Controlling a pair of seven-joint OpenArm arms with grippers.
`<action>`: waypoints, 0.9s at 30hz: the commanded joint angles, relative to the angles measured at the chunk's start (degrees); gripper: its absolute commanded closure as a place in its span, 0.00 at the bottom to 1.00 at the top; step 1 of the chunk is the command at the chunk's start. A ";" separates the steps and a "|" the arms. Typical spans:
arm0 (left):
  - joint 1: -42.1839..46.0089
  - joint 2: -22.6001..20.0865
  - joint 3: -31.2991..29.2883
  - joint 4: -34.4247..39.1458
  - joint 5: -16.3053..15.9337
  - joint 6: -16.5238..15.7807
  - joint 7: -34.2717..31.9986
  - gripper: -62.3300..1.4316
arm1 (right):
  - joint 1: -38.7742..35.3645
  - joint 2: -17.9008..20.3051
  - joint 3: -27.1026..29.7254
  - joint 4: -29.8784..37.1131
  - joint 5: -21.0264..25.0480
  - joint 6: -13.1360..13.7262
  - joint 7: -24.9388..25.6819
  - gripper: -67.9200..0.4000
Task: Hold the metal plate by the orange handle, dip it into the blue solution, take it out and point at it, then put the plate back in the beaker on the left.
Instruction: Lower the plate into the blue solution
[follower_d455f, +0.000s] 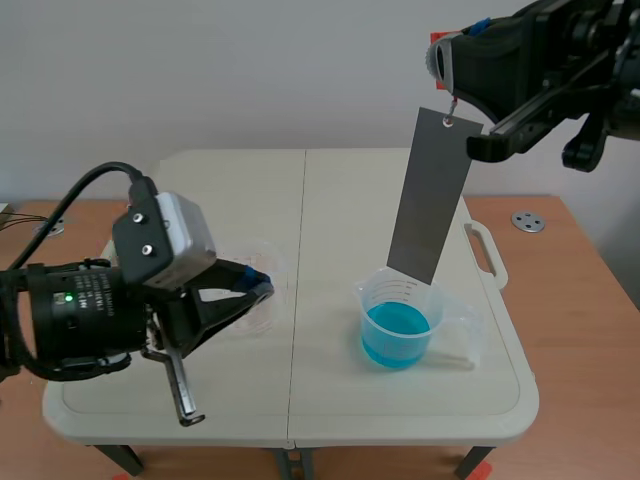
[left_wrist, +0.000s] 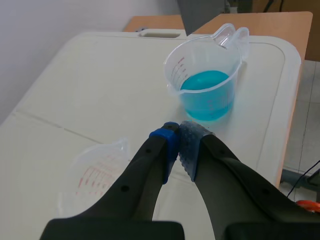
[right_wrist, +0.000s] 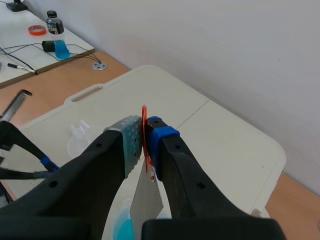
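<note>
No word, brand or number can be read anywhere. The measuring cup (left_wrist: 205, 80) of blue liquid, near the table's (follower_d455f: 300, 190) right edge, carries a red printed scale on its clear wall: short lines with figures beside them, too small to make out. The empty cup (left_wrist: 97, 172) toward the left edge bears the same kind of red scale, equally unreadable. A bottle (right_wrist: 57, 37) on a separate desk in the background shows no legible label.
</note>
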 joint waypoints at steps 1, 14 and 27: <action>3.06 -2.10 -2.58 2.12 -2.32 0.24 -1.25 0.93 | 0.83 0.17 0.37 0.70 0.63 0.44 1.03 0.98; 33.09 -9.03 -26.03 5.29 -9.70 0.26 -3.87 0.93 | 0.83 0.15 0.37 -0.70 0.68 0.44 2.36 0.98; 52.46 -5.05 -35.95 5.25 -9.84 0.15 -3.76 0.93 | 0.85 0.15 -0.39 -8.24 1.05 0.44 3.65 0.98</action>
